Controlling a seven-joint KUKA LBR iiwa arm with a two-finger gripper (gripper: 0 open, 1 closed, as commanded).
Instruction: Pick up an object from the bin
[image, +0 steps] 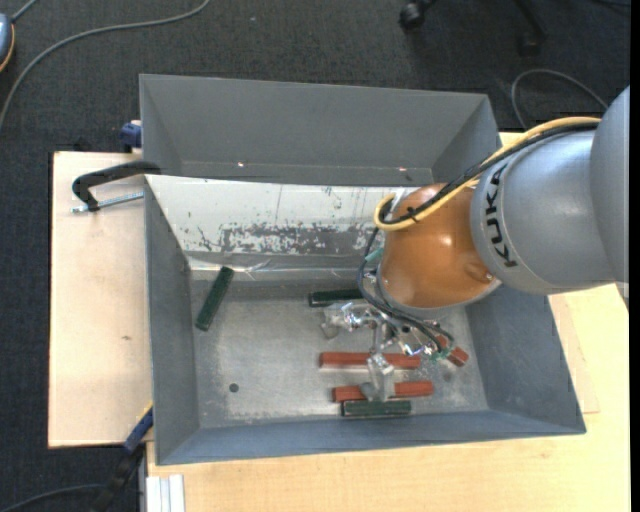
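The hand (381, 370) hangs low over a cluster of flat bars at the front right of the bin (170, 330), with a long red bar (347, 360) just beside it, another long red bar (354, 393) nearer the front, and a dark green bar (377, 407) by the front wall. I cannot tell whether it is open or closed. A clean pick probably means choosing one bar, likely the long red one beside the hand, straddling its narrow width and keeping off its neighbours and the wall. The black bar (335, 297) lies further back.
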